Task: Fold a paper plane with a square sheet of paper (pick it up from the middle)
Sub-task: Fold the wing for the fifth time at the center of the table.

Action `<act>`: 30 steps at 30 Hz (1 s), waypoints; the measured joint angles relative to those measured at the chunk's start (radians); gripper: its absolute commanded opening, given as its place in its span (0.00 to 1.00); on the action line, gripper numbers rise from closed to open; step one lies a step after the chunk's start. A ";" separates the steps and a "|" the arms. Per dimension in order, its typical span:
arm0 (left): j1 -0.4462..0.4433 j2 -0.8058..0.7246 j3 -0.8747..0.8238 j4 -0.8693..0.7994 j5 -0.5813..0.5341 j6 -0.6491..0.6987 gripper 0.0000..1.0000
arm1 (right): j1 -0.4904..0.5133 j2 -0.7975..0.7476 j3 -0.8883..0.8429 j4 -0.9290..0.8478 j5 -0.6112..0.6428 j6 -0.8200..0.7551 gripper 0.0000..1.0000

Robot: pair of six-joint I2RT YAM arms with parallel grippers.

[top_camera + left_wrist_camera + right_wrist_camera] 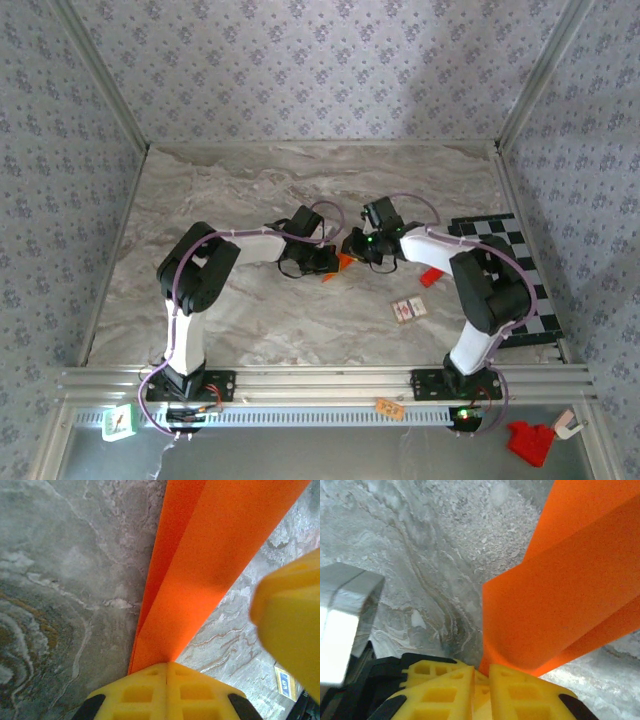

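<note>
Left claw clamped on one folded orange paper, right claw pinching the same sheet, two small cards, print unreadable

Paper: plain bright orange. Left gripper, right gripper: yellow. Table: grey-beige marble veining. Board at 3 o'clock: black-white checks. Walls: grey-lilac floral print. Block: red.

Looks like a robotics lab test cell. Boxed in by aluminium-profile posts and walls of floral-print wallpaper. Floored with a marble-print counter. Fitted with a left arm and a right arm bolted to a slotted aluminium rail at the near edge, beside a black-and-white checkered board.
</note>
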 measured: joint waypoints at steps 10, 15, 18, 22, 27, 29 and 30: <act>0.000 0.000 0.000 0.000 0.000 0.000 0.02 | 0.002 0.048 0.006 -0.002 0.007 0.000 0.16; 0.000 0.000 0.000 0.000 0.000 0.000 0.02 | 0.001 0.050 0.006 -0.012 0.027 0.000 0.16; 0.000 0.000 0.000 0.000 0.000 0.000 0.02 | 0.001 0.057 0.006 -0.016 0.038 0.000 0.16; 0.000 0.000 0.000 0.000 0.003 0.000 0.02 | 0.000 0.073 0.006 -0.016 0.043 0.000 0.16; 0.000 0.000 0.000 0.000 0.004 0.000 0.03 | -0.001 0.077 0.006 -0.016 0.044 0.000 0.16; 0.000 0.000 0.000 0.000 0.007 0.000 0.04 | -0.002 0.078 0.006 -0.016 0.043 0.000 0.16; 0.000 0.000 0.000 0.000 0.008 0.000 0.05 | -0.003 0.079 0.006 -0.016 0.043 0.000 0.16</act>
